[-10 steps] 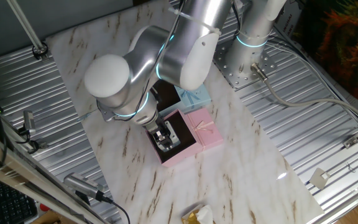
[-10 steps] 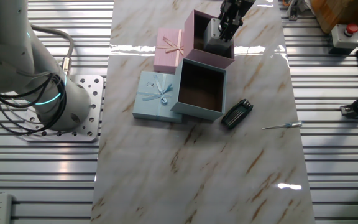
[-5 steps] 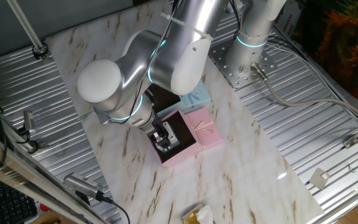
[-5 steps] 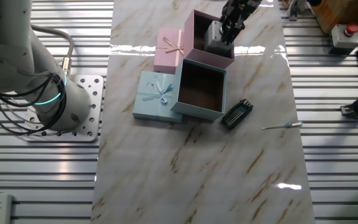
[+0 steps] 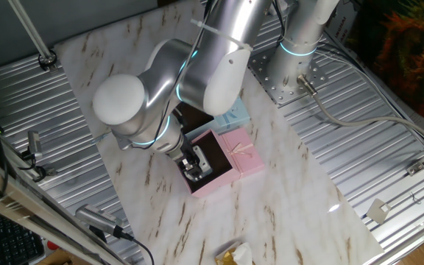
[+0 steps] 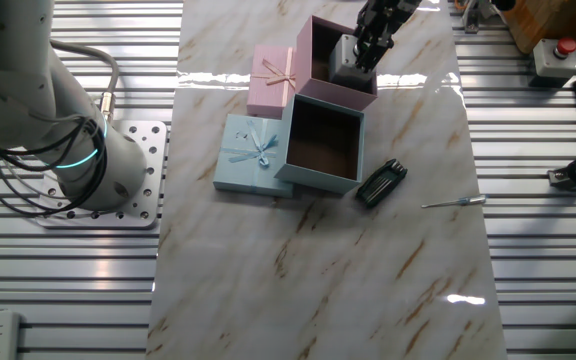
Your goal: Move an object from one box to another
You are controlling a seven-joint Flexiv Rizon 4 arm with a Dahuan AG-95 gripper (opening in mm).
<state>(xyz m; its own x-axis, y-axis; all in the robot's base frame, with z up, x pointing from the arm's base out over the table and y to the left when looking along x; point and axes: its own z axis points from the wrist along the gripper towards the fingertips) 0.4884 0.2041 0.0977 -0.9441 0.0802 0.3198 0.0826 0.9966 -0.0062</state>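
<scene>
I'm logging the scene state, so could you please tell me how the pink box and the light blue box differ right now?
The pink box holds the small grey block, with the gripper reaching into it; the light blue box shows only its dark lining. The pink box sits farther from the black gadget, which lies just beside the blue box. Both are square, open and dark-lined, each with its matching bowed lid, the pink lid and blue lid, lying alongside.

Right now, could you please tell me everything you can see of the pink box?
The pink box is a square cardboard gift box, open, with a dark lining. It sits upright on the marble table, against the blue box. Its pink lid, with a bow, lies beside it. The tool reaches inside, at a small grey block.
</scene>
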